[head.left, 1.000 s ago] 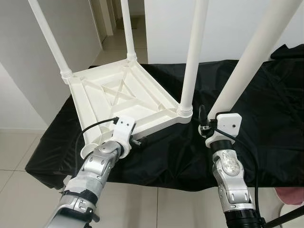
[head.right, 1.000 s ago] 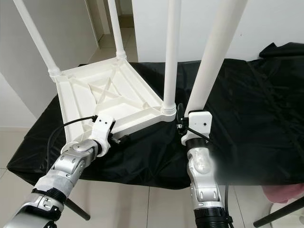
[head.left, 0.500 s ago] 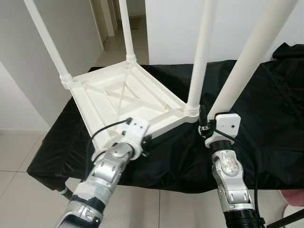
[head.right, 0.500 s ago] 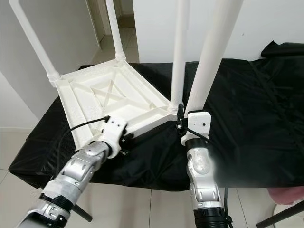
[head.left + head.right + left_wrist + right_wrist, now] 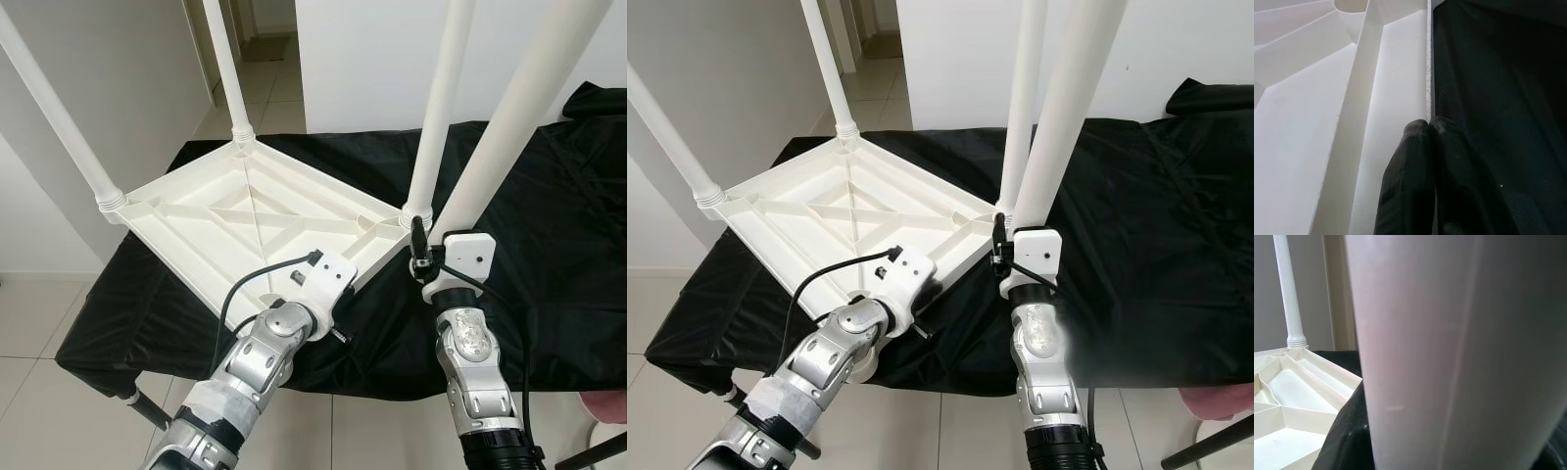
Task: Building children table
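- One white tabletop (image 5: pixel 235 220), upside down on the cloth.
- Four white table legs — three standing in the tabletop's corners (image 5: pixel 227 69), (image 5: pixel 49 113), (image 5: pixel 436 117), and one loose leg (image 5: pixel 519 108) in the right gripper.
- One black cloth (image 5: pixel 549 245) over the work surface.
- Two robot grippers — left gripper (image 5: pixel 1430 161), right gripper (image 5: pixel 423 257).

Tabletop (image 5: pixel 245 211) inverted on cloth (image 5: pixel 549 245), loose leg (image 5: pixel 514 117) right.
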Controlling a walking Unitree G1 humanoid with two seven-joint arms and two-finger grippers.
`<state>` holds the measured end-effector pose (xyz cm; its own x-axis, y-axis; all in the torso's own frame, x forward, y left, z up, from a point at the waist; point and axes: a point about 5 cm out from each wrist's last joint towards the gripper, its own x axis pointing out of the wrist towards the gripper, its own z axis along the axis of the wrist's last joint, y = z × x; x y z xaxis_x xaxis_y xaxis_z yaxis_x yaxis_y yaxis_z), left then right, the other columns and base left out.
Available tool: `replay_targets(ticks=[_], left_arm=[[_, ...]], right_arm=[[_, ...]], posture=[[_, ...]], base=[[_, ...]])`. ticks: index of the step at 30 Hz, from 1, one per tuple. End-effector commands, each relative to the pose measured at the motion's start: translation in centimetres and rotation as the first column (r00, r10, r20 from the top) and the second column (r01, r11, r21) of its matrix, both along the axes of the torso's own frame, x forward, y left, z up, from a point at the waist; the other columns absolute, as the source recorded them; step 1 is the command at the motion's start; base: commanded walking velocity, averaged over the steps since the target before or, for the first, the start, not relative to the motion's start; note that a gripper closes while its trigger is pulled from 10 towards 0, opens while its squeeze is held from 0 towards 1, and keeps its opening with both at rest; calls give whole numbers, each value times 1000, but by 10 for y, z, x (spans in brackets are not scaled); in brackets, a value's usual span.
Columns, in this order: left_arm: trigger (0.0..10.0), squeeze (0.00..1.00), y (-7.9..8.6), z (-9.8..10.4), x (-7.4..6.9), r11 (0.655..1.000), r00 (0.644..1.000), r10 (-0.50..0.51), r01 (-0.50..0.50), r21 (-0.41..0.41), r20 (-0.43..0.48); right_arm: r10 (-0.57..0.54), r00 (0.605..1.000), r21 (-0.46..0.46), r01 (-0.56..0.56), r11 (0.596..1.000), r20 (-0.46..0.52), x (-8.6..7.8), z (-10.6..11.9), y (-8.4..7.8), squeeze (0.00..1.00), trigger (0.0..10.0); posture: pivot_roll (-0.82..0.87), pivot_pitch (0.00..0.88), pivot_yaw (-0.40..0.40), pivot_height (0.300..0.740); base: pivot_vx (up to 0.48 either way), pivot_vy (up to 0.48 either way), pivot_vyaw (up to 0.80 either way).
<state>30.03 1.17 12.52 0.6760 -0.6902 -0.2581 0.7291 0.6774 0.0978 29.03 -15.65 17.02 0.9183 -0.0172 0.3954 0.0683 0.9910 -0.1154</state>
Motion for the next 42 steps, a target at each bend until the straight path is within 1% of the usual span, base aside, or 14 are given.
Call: replay_targets(ticks=[1, 4, 8, 9, 11, 18, 20, 22, 24, 25, 31, 32, 35, 42], left_arm=[[10000, 1000, 5, 3, -2, 999, 1000, -24, 23, -43, -6], [10000, 1000, 6, 6, -3, 997, 999, -43, 43, -58, 1], [10000, 1000, 10, 17, -1, 997, 995, -29, 35, -62, 100], [10000, 0, 14, 23, -3, 993, 990, -56, 68, -92, 126], [10000, 0, 20, 32, -8, 983, 984, -98, 118, -139, 148], [10000, 0, 48, 48, -14, 968, 979, -83, 124, -217, 188], [10000, 0, 55, 50, -18, 968, 974, -83, 129, -216, 213], [10000, 0, 71, 48, -34, 969, 957, -113, 165, -184, 266], [10000, 0, 75, 47, -39, 970, 954, -127, 177, -169, 270], [10000, 0, 83, 41, -48, 966, 958, -172, 209, -152, 229], [10000, 0, 112, 30, -68, 934, 953, -297, 303, -191, 63], [10000, 0, 112, 30, -68, 934, 953, -297, 303, -191, 63], [10000, 0, 123, 28, -74, 932, 943, -331, 333, -145, 34], [10000, 0, 145, 17, -73, 937, 936, -350, 350, -17, -39]], right_arm=[[7, 1000, 7, -8, 1000, 18, 2, 2, 4, 0, 10000], [7, 1000, 8, -7, 1000, 18, 2, 2, 4, 0, 10000], [4, 1000, 10, -5, 1000, 19, 2, 2, 4, 0, 10000], [3, 1000, 10, -4, 1000, 20, 2, 2, 4, 0, 10000], [2, 1000, 11, -2, 1000, 21, 3, 2, 4, 0, 10000], [4, 1000, 9, -4, 1000, 24, 4, 3, 5, 0, 10000], [5, 1000, 8, -5, 1000, 24, 5, 3, 4, 0, 10000], [10, 1000, 4, -10, 1000, 24, 5, 4, 4, 0, 10000], [11, 1000, 1, -11, 1000, 25, 6, 4, 4, 0, 10000], [13, 1000, -1, -13, 1000, 26, 6, 5, 3, 0, 10000], [8, 1000, 1, -8, 1000, 26, 5, 5, 1, 0, 10000], [8, 1000, 1, -8, 1000, 26, 5, 5, 1, 0, 10000], [12, 1000, 3, -12, 1000, 22, 6, 4, 2, 0, 10000], [25, 999, 3, -25, 1000, 21, 7, 4, 5, 0, 10000]], posture=[[-49, 0, 155, 740], [-49, 0, 155, 740], [-45, 0, 158, 740], [-42, 0, 156, 740], [-41, 0, 155, 740], [-35, 0, 147, 740], [-31, 0, 142, 740], [-27, 0, 135, 740], [-24, 0, 130, 740], [-22, 0, 131, 740], [-12, 0, 126, 740], [-12, 0, 126, 740], [-2, 0, 121, 740], [-1, 0, 120, 740]], base=[[0, 0, 0], [0, 0, 0], [0, 0, 0], [0, 0, 0], [0, 0, 0], [0, 0, 0], [0, 0, 0], [0, 0, 0], [0, 0, 0], [0, 0, 0], [0, 0, 0], [0, 0, 0], [0, 0, 0], [0, 0, 0]])
